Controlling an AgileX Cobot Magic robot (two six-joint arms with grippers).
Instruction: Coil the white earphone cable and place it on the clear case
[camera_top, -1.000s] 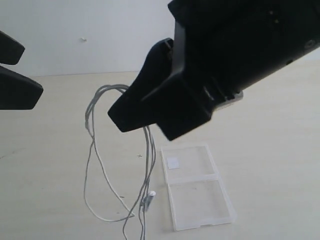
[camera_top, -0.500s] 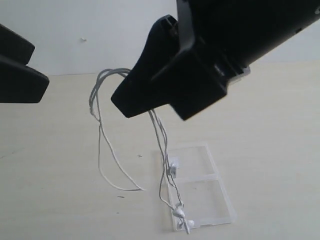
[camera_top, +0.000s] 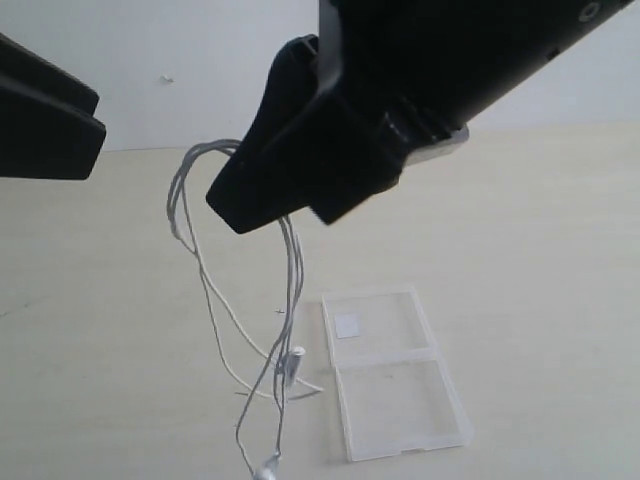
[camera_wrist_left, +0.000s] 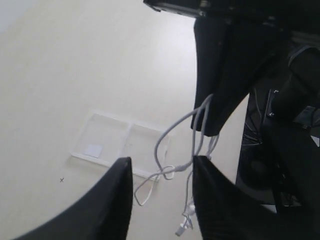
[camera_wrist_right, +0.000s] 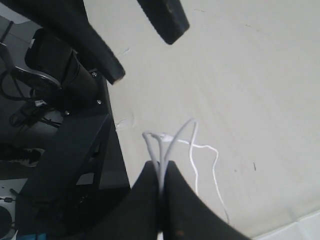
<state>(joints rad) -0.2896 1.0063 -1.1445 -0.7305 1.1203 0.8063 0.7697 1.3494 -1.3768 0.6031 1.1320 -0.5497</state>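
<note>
Swinging is the main risk, I judge: the white earphone cable (camera_top: 295, 360) hangs in long loose strands, not a tight coil. If it is lowered as it is, the loops may spill off the clear case (camera_top: 390, 400) onto the table (camera_top: 540, 250). The trailing end could also drag against the light case and shove it, or a strand could slip out of the pinch.

The right gripper (camera_wrist_right: 161, 190) is pressed closed on a gathered bunch of strands, well above the case. From that pinch one loop bows out away from the case, and the rest hangs in the air just beside the case, on its edge nearer the left gripper (camera_wrist_left: 161, 165). The inline piece hangs near the sticker (camera_top: 347, 326) half, and the lowest end hangs clear of the case. The left gripper stands partly open, holding nothing, higher than the case, with the strands showing between its fingers.
</note>
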